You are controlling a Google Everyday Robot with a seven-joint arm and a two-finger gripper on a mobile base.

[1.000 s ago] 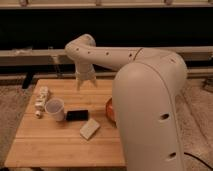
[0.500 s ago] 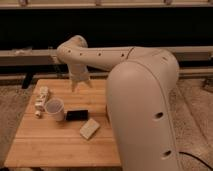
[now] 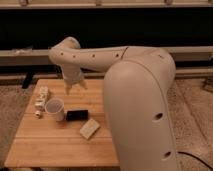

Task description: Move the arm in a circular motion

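**Arm reaches across a wooden table in a dim room**

We see the arm (image 3: 135,100) filling the right of the view, its thick cream segments stretching left over a wooden table (image 3: 45,142). Behind runs a dark wall with pale horizontal rails (image 3: 30,55), and speckled carpet (image 3: 12,107) lies around the table. The gripper (image 3: 75,87) hangs above the table's back edge, its two fingers well parted and holding nothing. Below it stand a white cup (image 3: 55,108), a black block (image 3: 77,115), a tan sponge-like piece (image 3: 89,128) and small pale items (image 3: 41,99) by the left edge.
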